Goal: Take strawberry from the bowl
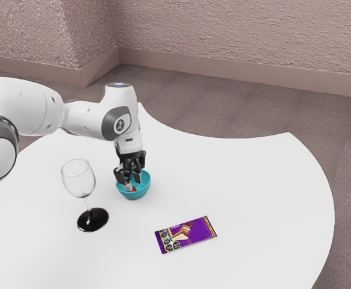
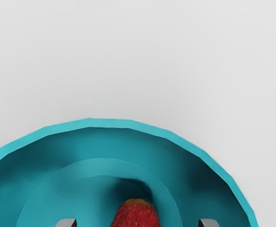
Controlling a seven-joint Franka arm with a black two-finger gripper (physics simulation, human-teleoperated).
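Strawberry (image 2: 136,215), one, red — likely light, soft, easily bruised; grip gently across its plump middle. Bowl (image 2: 110,123), teal, around it. Hand (image 1: 132,183) — spread wide, strawberry untouched between.

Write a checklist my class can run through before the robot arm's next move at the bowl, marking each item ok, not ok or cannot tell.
1. Strawberry inside the bowl: ok.
2. Jaws open: ok, they stand apart.
3. Strawberry lined up between the jaws: ok, with a gap on either side.
4. Strawberry gripped, ready to lift: not ok, neither jaw touches it.
5. Jaws low enough for a firm grip: cannot tell.
6. Wine glass upright and apart from the bowl: ok.
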